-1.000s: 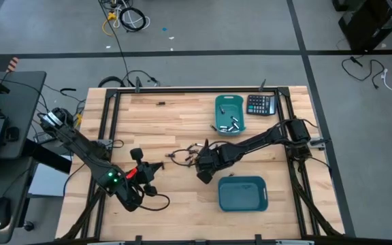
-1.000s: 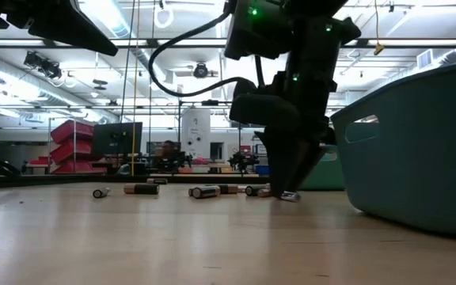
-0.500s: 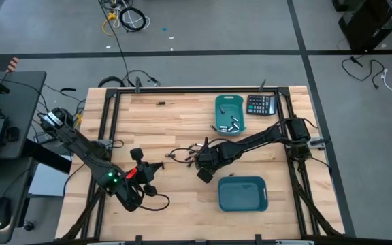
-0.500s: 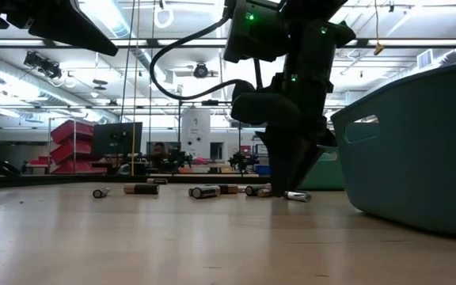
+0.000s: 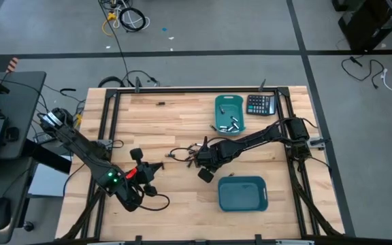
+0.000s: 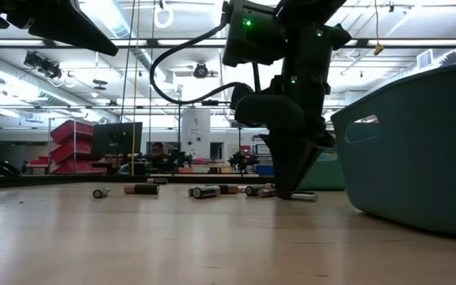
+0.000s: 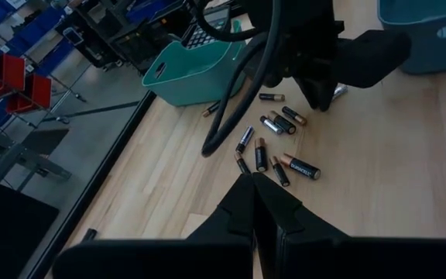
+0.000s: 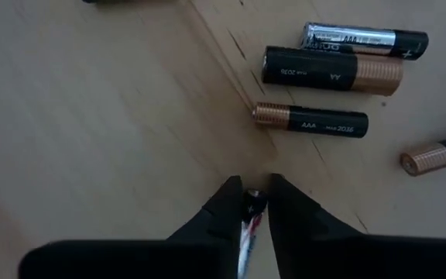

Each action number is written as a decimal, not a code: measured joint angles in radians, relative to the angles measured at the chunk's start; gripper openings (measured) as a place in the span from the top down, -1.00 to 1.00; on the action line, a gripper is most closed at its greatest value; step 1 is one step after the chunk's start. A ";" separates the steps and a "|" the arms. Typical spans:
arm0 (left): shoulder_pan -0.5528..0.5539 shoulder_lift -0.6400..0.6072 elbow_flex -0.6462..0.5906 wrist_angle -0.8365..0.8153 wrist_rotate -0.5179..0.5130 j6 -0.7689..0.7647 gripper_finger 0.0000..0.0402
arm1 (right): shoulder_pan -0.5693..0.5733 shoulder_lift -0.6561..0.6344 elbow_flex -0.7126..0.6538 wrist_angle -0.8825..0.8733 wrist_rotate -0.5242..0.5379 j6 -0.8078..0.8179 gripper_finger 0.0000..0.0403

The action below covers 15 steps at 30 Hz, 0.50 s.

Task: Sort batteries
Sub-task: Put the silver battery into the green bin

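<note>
The right gripper (image 8: 255,203) is pinching a silvery battery (image 8: 248,225) between its fingertips, low on the table (image 5: 169,122) beside the loose batteries (image 7: 273,147). Just beyond sit AA and AAA cells, then the far teal bin (image 5: 229,112). The grip is looking thin; that cell could be slipping out on the lift. The left gripper (image 7: 254,203) is waiting, fingers pressed together.
</note>
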 joint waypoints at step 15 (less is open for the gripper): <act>0.000 0.000 0.000 0.000 0.000 0.000 1.00 | -0.013 -0.019 0.024 -0.018 -0.003 -0.066 0.98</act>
